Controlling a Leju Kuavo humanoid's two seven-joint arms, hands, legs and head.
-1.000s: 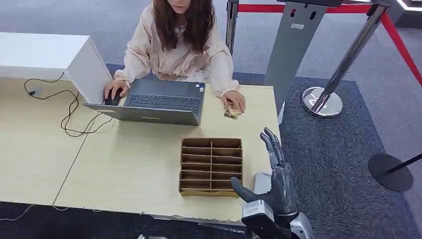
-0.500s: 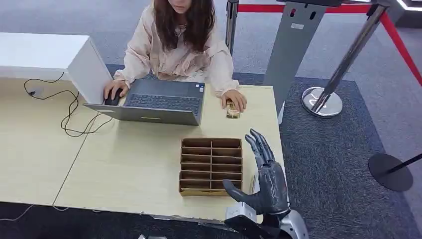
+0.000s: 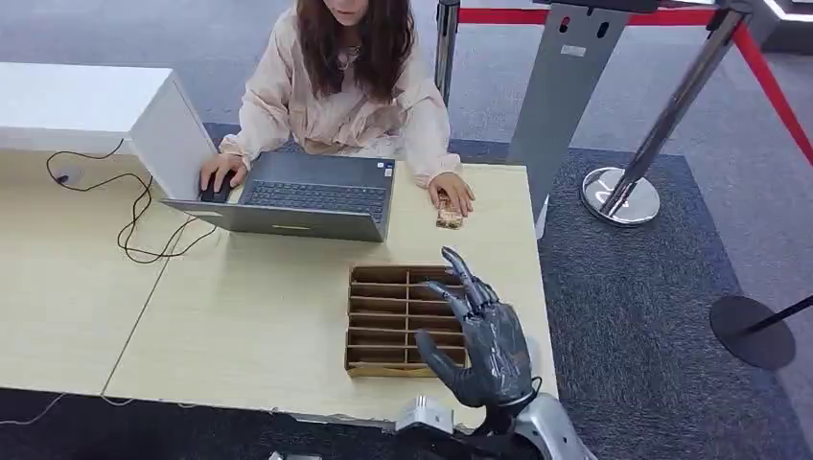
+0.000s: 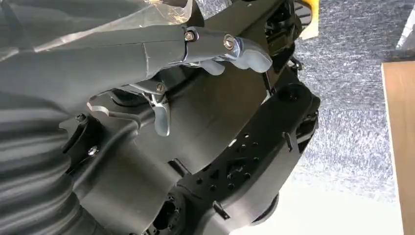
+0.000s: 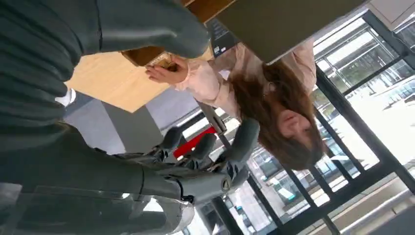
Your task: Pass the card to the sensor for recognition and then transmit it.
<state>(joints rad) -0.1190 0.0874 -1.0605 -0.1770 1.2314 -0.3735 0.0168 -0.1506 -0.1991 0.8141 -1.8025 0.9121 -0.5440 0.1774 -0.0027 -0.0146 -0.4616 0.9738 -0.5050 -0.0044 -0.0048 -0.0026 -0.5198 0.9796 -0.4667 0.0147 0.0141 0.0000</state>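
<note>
The card [image 3: 448, 214] lies flat on the desk [image 3: 259, 316] under the fingertips of a person's hand [image 3: 454, 192], just beside the laptop [image 3: 297, 196] and beyond the far edge of the brown divided tray [image 3: 383, 321]. My right hand [image 3: 476, 340] hovers over the tray's near right corner, fingers [image 3: 458, 270] apart and empty, well short of the card. I judge this the reach before any pick-up: next I must carry the hand forward past the tray and close on the card. I cannot make out a sensor. My left hand [image 4: 161, 54] hangs low; it is open. Around the pale wooden desk: grey carpet, a stanchion base [image 3: 620, 195], red barrier tape [image 3: 594, 15].
</note>
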